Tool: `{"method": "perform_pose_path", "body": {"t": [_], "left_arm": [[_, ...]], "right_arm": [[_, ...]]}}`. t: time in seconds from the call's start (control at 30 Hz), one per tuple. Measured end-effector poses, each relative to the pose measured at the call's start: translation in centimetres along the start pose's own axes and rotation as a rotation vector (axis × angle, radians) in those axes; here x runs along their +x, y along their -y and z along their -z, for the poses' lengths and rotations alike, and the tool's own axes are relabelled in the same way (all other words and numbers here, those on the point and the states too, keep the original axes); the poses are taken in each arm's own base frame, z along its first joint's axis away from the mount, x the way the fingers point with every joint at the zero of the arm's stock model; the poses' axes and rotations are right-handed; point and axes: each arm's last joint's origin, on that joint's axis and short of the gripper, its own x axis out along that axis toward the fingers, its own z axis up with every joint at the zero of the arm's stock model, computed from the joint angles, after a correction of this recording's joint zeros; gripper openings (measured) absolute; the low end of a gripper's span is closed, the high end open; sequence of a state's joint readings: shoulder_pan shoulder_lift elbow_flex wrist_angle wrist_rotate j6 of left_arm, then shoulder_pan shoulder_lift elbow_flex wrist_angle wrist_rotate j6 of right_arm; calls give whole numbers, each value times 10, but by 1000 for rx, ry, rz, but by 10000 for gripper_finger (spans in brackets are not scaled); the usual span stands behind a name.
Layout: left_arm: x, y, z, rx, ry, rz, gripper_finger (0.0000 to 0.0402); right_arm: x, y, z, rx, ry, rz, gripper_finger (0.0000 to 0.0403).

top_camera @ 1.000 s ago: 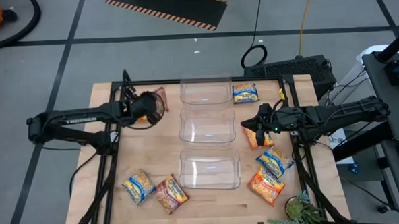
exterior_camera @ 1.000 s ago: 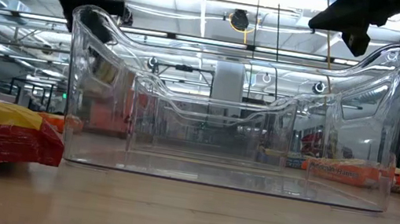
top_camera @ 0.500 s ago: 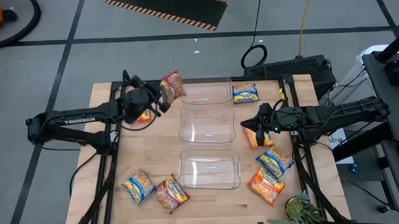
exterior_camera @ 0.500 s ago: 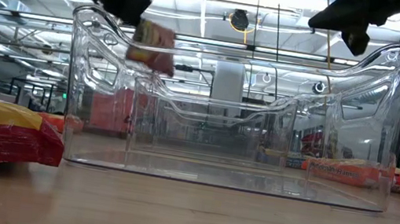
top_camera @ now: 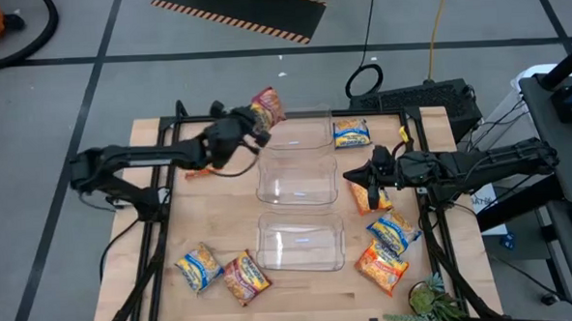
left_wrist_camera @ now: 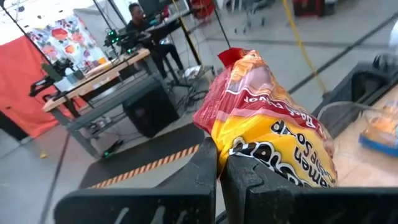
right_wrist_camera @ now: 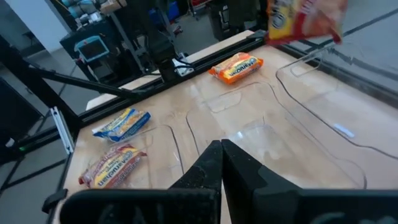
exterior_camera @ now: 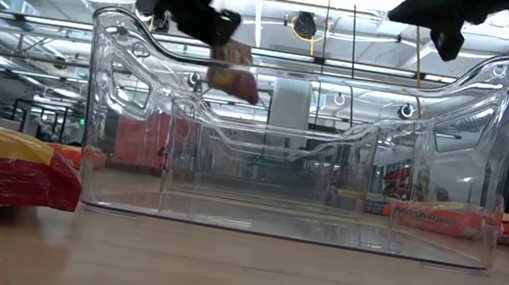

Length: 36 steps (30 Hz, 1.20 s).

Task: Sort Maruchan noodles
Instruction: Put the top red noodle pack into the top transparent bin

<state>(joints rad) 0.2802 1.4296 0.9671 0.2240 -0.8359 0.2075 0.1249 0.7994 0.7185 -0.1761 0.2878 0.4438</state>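
Note:
My left gripper (top_camera: pixel 253 123) is shut on a reddish-brown noodle packet (top_camera: pixel 267 106), high over the far left corner of the far clear bin (top_camera: pixel 294 131); the pair also shows in the low view (exterior_camera: pixel 233 69). My right gripper (top_camera: pixel 373 170) is shut and empty, raised above an orange packet (top_camera: pixel 368 198) that lies flat on the table right of the middle bin (top_camera: pixel 296 179). An orange packet (top_camera: pixel 196 170) lies under my left arm. A blue-and-yellow packet (top_camera: pixel 351 132) lies right of the far bin. My left gripper pinches one end of the reddish-brown packet (left_wrist_camera: pixel 239 149) between its two fingers. The fingers come from the table's left. The rest of the packet sticks out beyond the fingertips, tilted and lifted clear of table and bin.
Three clear bins stand in a column down the table's middle; the near bin (top_camera: pixel 299 241) is closest to the front. A blue-and-yellow packet (top_camera: pixel 198 267) and a reddish-brown one (top_camera: pixel 245 276) lie near left. A blue-and-yellow packet (top_camera: pixel 394 233) and an orange one (top_camera: pixel 381 267) lie near right.
My left gripper has gone up and toward the table's right and far edges, carrying the reddish-brown packet from left of the far bin to above that bin's far left corner. The packet stays pinched and clear of the table.

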Motion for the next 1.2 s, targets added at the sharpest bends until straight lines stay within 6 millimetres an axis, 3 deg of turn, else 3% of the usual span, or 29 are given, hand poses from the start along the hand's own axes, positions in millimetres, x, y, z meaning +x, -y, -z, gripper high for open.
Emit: {"method": "perform_pose_path", "body": {"t": [0.33, 0.57, 0.77, 1.2], "left_arm": [[47, 46, -21, 151, -153, -178, 5], [68, 69, -8, 206, -227, -226, 5], [75, 74, 6, 179, -257, -286, 5], [77, 67, 23, 78, -351, -261, 22]], "right_arm": [[0, 0, 0, -110, -2, 1, 0], [0, 3, 6, -138, -66, 25, 0], [0, 4, 9, -121, -95, 38, 0], [0, 4, 9, -120, -95, 38, 0]]}}
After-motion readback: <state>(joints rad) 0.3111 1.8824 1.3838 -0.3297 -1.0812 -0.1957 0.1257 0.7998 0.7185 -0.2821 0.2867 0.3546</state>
